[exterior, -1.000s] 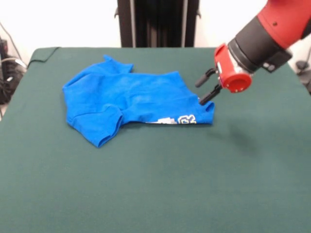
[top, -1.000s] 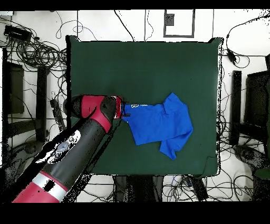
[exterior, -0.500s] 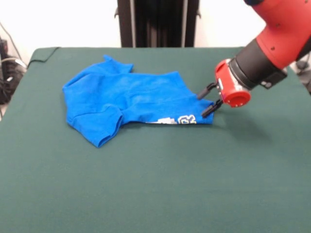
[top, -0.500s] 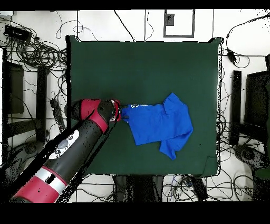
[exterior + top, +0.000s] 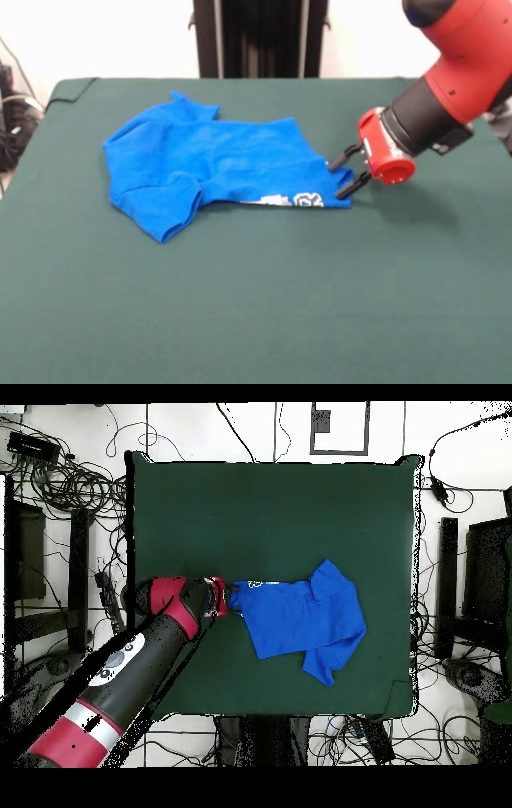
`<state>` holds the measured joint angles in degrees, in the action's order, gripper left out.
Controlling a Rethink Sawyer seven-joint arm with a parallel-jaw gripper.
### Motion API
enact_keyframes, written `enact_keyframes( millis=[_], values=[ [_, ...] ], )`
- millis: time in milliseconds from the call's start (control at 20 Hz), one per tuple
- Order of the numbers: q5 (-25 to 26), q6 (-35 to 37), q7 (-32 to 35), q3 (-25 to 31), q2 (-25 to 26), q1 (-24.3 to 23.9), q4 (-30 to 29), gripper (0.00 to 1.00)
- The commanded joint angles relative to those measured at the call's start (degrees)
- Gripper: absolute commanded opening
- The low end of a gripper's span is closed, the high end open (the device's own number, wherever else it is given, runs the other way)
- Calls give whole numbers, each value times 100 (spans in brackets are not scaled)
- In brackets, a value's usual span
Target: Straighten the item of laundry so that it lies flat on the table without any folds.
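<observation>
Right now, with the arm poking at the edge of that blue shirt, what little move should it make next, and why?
Probably close on the hem, then pull it outward. The gripper sits open with its jaws either side of the shirt corner, and the shirt lies folded on the table, its lettering showing near that corner.

A large rectangular table covered in dark green felt-like cloth (image 5: 256, 304) carried a small bright blue short-sleeved T-shirt (image 5: 208, 164). It lay rumpled and folded, its corner with white lettering against the fingers (image 5: 346, 157).
</observation>
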<state>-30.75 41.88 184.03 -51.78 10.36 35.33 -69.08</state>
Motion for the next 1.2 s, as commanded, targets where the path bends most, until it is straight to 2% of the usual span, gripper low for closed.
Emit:
enact_keyframes(
  millis=[50, 350, 700, 1200],
  values=[
    [-630, 34, 2123, 398, 400, 224, 393, 100],
    [-683, 132, 2128, 141, 586, 56, 747, 100],
    [-524, 188, 2497, -918, 1200, 193, 900, 100],
    [-642, -207, 2346, -1069, 1401, 98, 808, 100]
  ],
)
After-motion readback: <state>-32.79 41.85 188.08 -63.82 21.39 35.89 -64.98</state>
